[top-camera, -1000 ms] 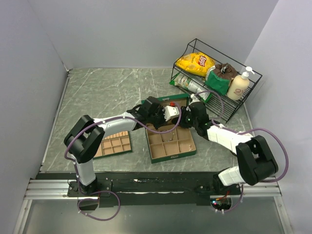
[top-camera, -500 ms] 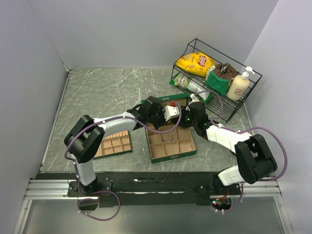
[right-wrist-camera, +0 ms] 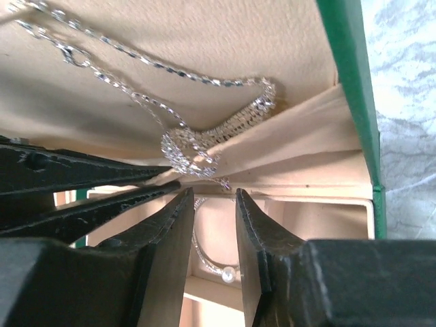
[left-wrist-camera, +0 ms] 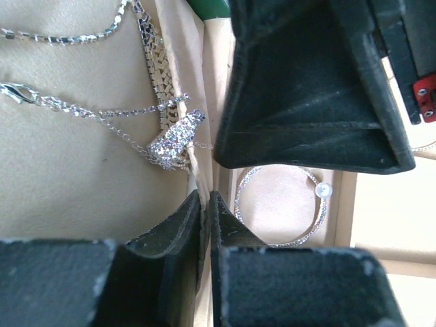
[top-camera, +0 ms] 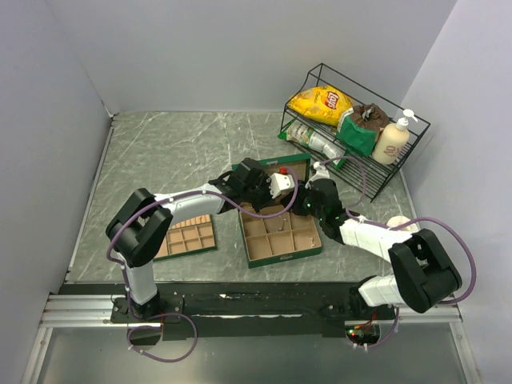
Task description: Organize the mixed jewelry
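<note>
**Right arm still over the green box [top-camera: 282,256]**

Right end effector [right-wrist-camera: 212,199] has a narrow gap and holds nothing, hovering above the tan divider [right-wrist-camera: 286,139]. Left end effector [left-wrist-camera: 204,201] is pinched to a slit astride that divider – can't tell if it grips anything. Sparkly band [left-wrist-camera: 176,142] drapes over the divider – chains [left-wrist-camera: 68,105] on one side, bangle [left-wrist-camera: 281,204] on the other.

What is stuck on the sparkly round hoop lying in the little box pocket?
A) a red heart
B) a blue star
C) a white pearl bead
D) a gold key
C: the left wrist view shows one white pearl bead sitting on the sparkly hoop, which lies flat in a tan compartment.
</note>
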`<state>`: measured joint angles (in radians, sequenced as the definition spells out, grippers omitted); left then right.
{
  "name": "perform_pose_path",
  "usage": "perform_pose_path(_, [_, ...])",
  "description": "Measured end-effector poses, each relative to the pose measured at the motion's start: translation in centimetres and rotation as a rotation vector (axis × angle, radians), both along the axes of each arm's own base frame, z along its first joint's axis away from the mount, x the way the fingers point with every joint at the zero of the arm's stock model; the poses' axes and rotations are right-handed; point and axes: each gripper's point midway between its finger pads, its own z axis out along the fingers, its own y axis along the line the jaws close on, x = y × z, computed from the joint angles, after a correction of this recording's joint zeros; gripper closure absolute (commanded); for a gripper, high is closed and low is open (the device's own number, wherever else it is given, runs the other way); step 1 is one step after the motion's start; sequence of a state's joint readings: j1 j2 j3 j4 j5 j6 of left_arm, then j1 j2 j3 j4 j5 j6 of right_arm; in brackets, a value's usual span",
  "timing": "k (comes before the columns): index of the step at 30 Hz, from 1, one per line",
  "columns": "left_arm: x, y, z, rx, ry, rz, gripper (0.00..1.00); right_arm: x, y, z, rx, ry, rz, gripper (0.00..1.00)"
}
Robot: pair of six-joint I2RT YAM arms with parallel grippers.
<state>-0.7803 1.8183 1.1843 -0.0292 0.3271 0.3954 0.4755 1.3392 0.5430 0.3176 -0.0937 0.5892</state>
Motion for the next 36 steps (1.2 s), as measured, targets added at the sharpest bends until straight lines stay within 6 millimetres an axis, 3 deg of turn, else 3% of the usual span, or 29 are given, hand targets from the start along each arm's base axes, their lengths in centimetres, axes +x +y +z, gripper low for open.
perform_pose_path(10, [0.2,-0.1,-0.2,0.004,0.002,0.003,0.86,1.2,0.2,0.9,0.006,-0.073,-0.029,0.62])
perform_pose_path(19, [0.2,-0.1,-0.2,0.004,0.001,0.004,0.86,1.3,0.5,0.0,-0.017,-0.07,-0.012,0.74])
perform_pose_path(24, [0.2,-0.1,-0.1,0.003,0.001,0.003,0.86,1.4,0.8,0.0,-0.015,-0.085,0.003,0.75])
perform_pose_path(31, [0.2,-0.1,-0.2,0.004,0.003,0.003,0.86,1.6,0.7,-0.2,-0.032,-0.092,0.012,0.93])
perform_pose_path(36, [0.2,-0.1,-0.2,0.004,0.004,0.003,0.86,1.6,0.6,-0.3,-0.049,-0.101,0.017,1.0])
